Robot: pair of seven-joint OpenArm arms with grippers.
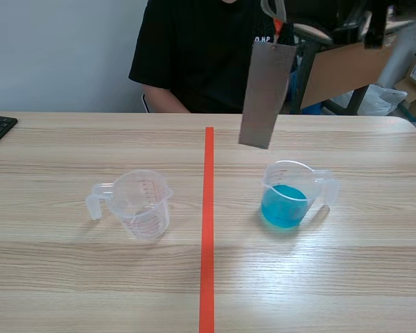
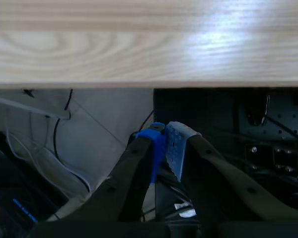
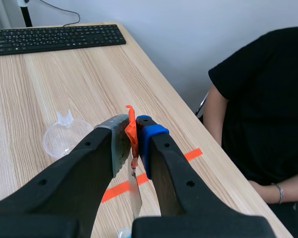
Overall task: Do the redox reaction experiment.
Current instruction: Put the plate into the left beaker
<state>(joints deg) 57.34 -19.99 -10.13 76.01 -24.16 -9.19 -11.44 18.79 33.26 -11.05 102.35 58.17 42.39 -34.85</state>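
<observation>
Grey metal strip (image 1: 267, 94) hangs below right hand (image 3: 135, 130) — clenched on its top.

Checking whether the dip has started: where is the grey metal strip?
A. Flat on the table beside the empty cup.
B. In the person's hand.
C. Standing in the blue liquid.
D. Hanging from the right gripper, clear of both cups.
D: the metal strip dangles from the right gripper, which is shut on its orange top end, and its lower end is above the cup of blue liquid, not in it.
</observation>
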